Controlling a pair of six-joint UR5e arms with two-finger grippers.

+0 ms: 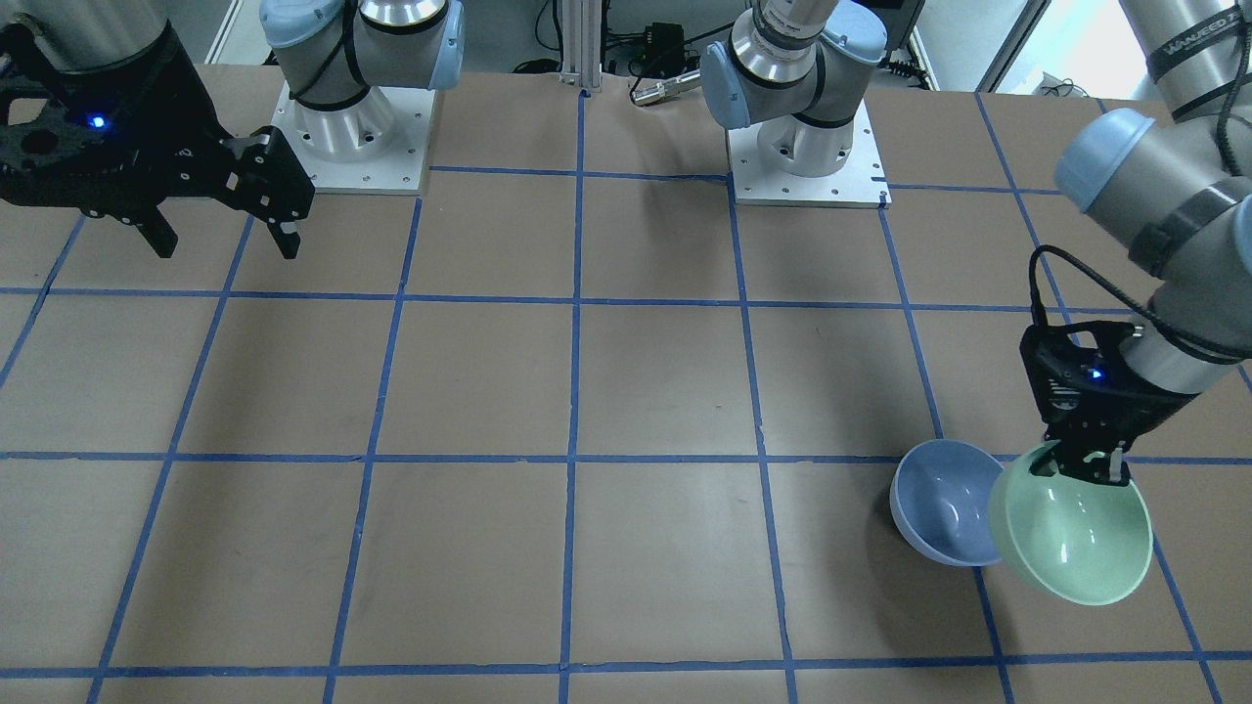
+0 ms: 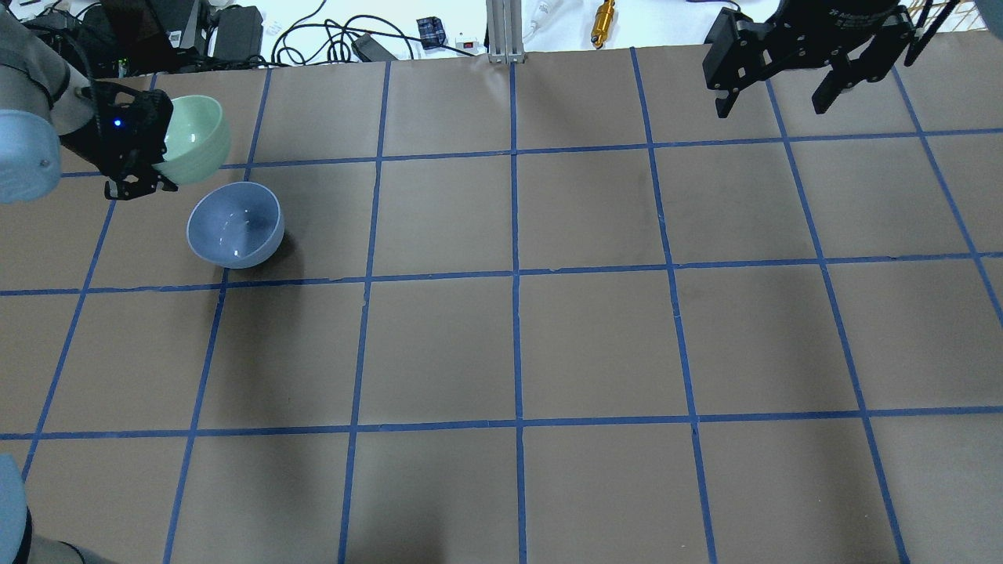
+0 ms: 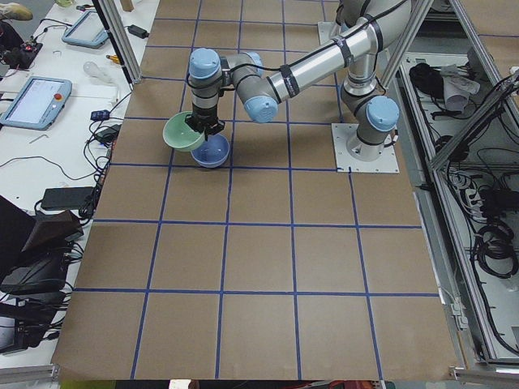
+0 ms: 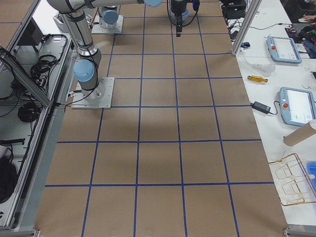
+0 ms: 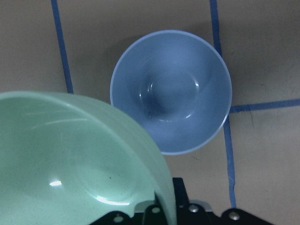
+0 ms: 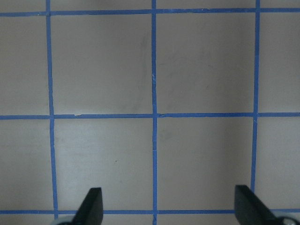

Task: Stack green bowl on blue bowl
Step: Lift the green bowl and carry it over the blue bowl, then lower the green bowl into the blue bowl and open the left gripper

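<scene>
My left gripper (image 1: 1086, 467) is shut on the rim of the green bowl (image 1: 1071, 538) and holds it tilted in the air, beside and a little above the blue bowl (image 1: 944, 501). The blue bowl stands upright on the table. In the overhead view the green bowl (image 2: 192, 141) is up and left of the blue bowl (image 2: 235, 225), held by the left gripper (image 2: 149, 168). The left wrist view shows the green bowl (image 5: 70, 164) close up and the blue bowl (image 5: 171, 91) below. My right gripper (image 2: 776, 98) is open and empty, high over the far right of the table.
The table (image 2: 517, 345) is brown paper with a grid of blue tape lines. The two arm bases (image 1: 807, 161) stand at the robot's edge. Cables and a brass tool (image 2: 603, 14) lie past the far edge.
</scene>
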